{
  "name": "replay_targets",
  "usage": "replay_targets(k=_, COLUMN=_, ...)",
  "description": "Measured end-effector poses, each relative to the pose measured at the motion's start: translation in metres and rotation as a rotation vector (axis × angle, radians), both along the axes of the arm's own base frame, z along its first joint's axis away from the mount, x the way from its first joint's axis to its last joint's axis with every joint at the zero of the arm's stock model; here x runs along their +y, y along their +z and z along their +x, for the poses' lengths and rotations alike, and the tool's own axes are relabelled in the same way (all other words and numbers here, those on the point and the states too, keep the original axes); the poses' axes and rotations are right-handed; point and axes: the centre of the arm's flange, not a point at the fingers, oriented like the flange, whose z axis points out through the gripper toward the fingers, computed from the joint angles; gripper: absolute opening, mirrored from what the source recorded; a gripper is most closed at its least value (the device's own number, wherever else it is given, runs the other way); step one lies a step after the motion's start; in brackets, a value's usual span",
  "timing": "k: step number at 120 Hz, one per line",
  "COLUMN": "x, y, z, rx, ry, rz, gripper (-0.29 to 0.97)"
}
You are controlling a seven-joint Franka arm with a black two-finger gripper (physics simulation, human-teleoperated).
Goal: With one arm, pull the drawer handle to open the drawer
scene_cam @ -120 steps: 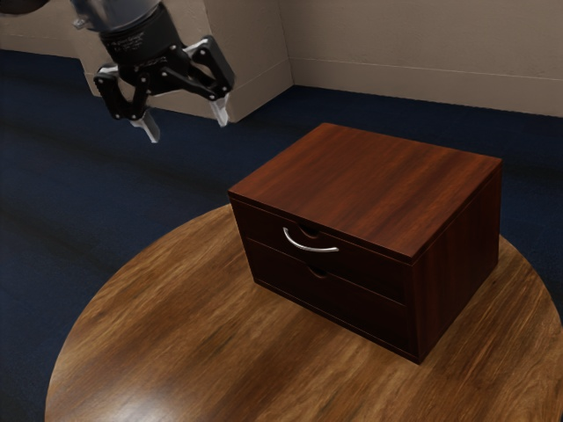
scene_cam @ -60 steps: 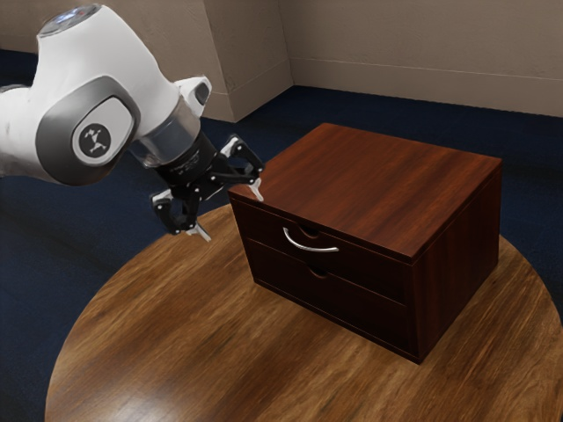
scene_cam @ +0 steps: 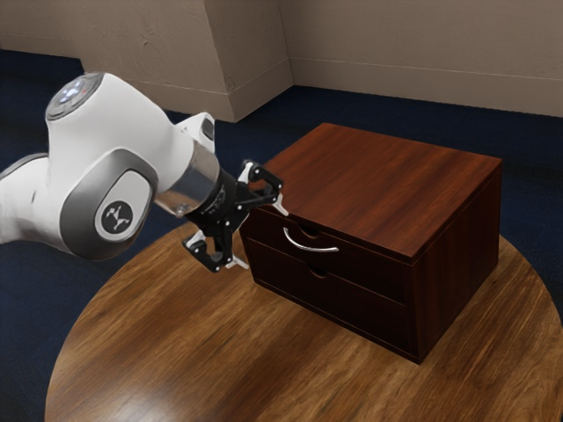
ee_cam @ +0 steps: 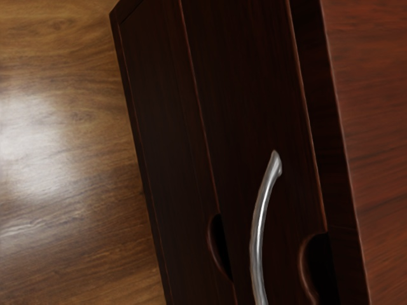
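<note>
My arm (scene_cam: 106, 193) reaches in from the exterior view's left, low over the round wooden table (scene_cam: 176, 352), and the hand points sideways at the front of the dark wooden cabinet (scene_cam: 387, 180). The gripper (scene_cam: 255, 233) is spread wide and holds nothing (one finger is near the cabinet's top edge, the other low near the table), just beside the cabinet's front corner. The silver drawer handle (scene_cam: 310, 244) sits on the upper drawer (scene_cam: 369, 268), near the fingers but apart from them. The drawer front is flush with the cabinet.
</note>
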Motion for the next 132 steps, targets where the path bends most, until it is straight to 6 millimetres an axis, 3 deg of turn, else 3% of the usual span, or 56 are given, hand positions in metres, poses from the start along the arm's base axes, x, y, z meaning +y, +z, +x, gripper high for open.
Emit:
replay_targets(k=38, x=0.003, y=-0.026, z=0.01, rx=0.002, ry=0.075, rz=-0.043, gripper=0.68)
replay_targets(k=132, x=-0.005, y=-0.055, z=0.014, rx=-0.019, ry=0.128, rz=-0.073, gripper=0.68)
